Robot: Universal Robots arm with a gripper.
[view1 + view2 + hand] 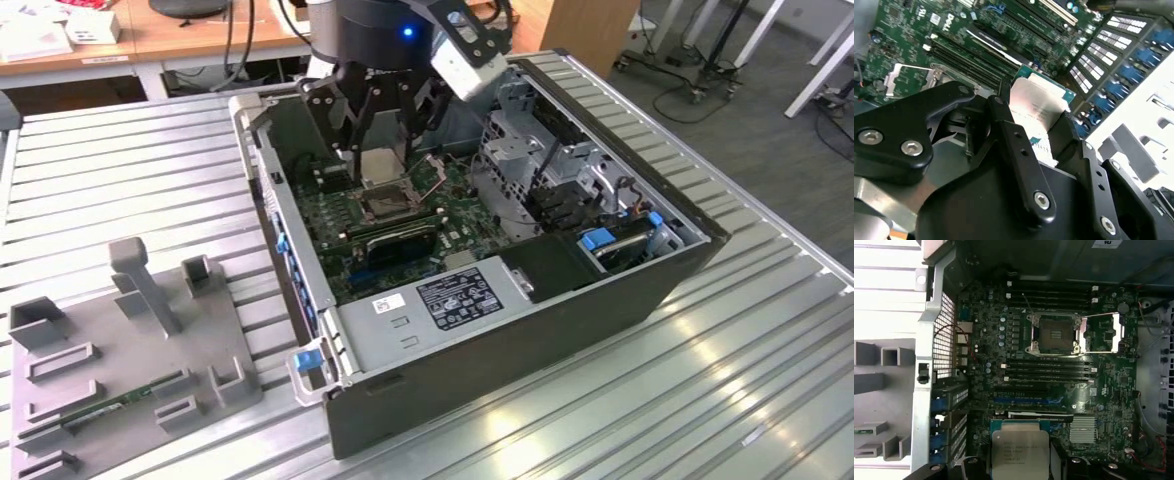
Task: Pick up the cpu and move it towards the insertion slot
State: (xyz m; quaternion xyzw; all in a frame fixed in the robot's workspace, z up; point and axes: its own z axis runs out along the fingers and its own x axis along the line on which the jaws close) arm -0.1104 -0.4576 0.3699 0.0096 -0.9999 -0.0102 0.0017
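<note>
Cpu point(1020, 452) clamped in tool point(1021, 471), above motherboard point(1004, 325)

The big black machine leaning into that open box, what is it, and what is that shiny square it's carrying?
It is a robot arm, and the box is an open computer case lying on a metal table. One picture comes from a camera standing off the arm; the other two come from cameras riding near the arm's wrist. The arm's pincer is closed on the shiny square, a computer chip called the cpu. Below it lies the green circuit board. The square metal frame there is the insertion slot, open and empty. A grey holder tray sits beside the case.
</note>
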